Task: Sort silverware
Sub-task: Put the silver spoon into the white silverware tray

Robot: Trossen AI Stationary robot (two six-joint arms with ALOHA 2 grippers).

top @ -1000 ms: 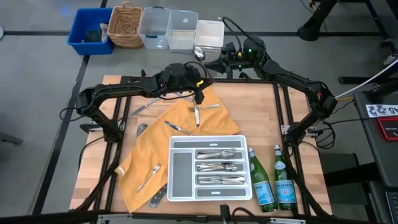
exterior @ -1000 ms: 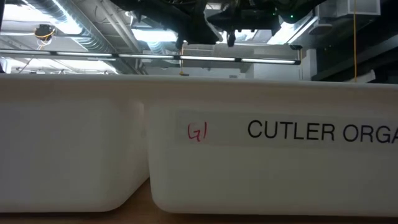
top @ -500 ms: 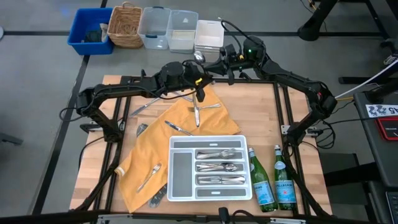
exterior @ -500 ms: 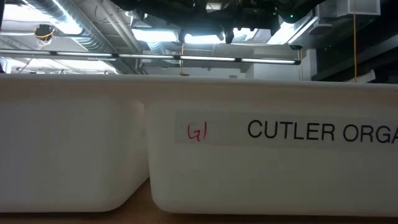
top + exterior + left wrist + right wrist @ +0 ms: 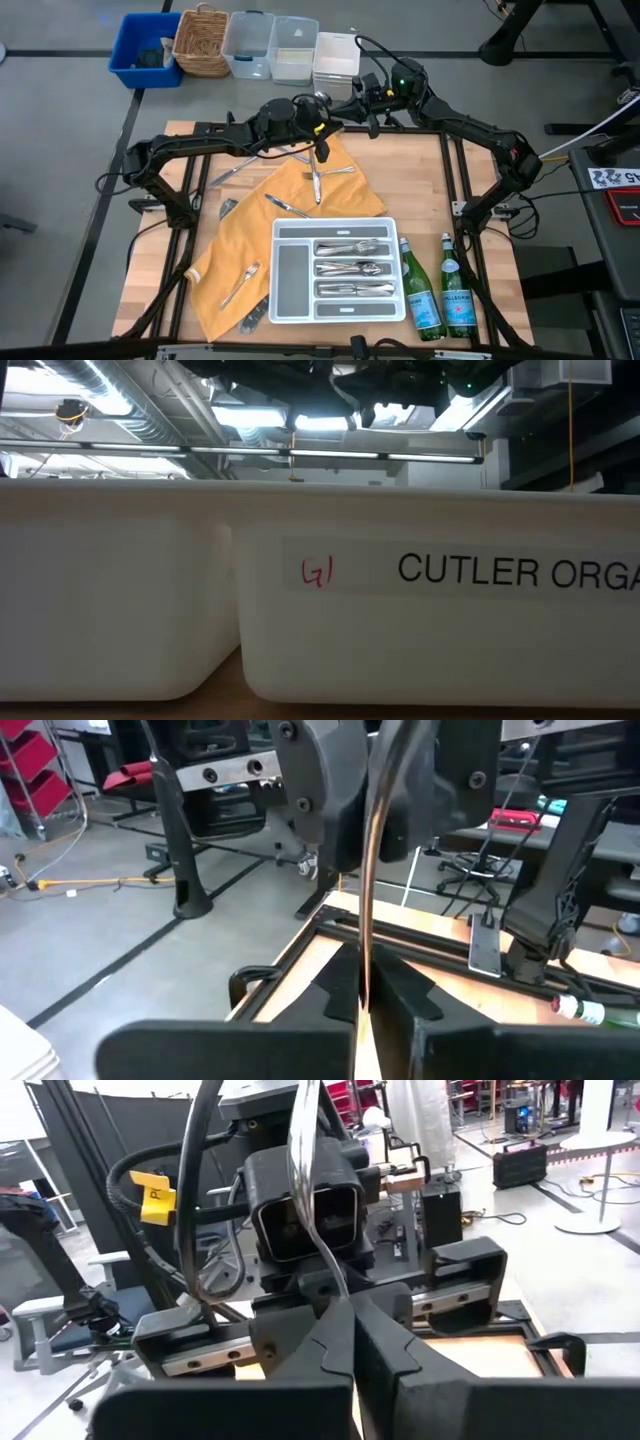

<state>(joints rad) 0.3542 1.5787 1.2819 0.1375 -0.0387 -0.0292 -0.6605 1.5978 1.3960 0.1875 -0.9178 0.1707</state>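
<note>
High over the table's far edge my two grippers face each other, fingertips nearly meeting. My left gripper (image 5: 330, 122) and my right gripper (image 5: 347, 107) are both shut on one silver spoon (image 5: 300, 1150). Its rounded end (image 5: 320, 97) stands up and leans over my left gripper. More silverware (image 5: 315, 180) lies loose on an orange cloth (image 5: 255, 235). Sorted pieces (image 5: 350, 269) lie in the white tray (image 5: 292, 282). My left gripper pinches the spoon's thin shaft (image 5: 362, 982) between its two fingers, coming about level from the table's left. The shaft rises from the fingers in front of the other gripper, clear of the table. My right gripper pinches the same shaft low down (image 5: 336, 1285) between its two fingers, coming level from the table's right. The spoon stands up out of the hold and tilts toward my left gripper.
Two green glass bottles (image 5: 440, 292) lie right of the tray near the front edge. Beyond the far edge sit a blue bin (image 5: 145, 52), a wicker basket (image 5: 201, 42) and clear tubs (image 5: 272, 48). In the low view the tray's white wall (image 5: 440, 610) blocks the table.
My right gripper has rolled about its own axis. The spoon's rounded end has swung a little toward the table's near edge, closer over my left gripper. Both hands have otherwise stayed where they were.
</note>
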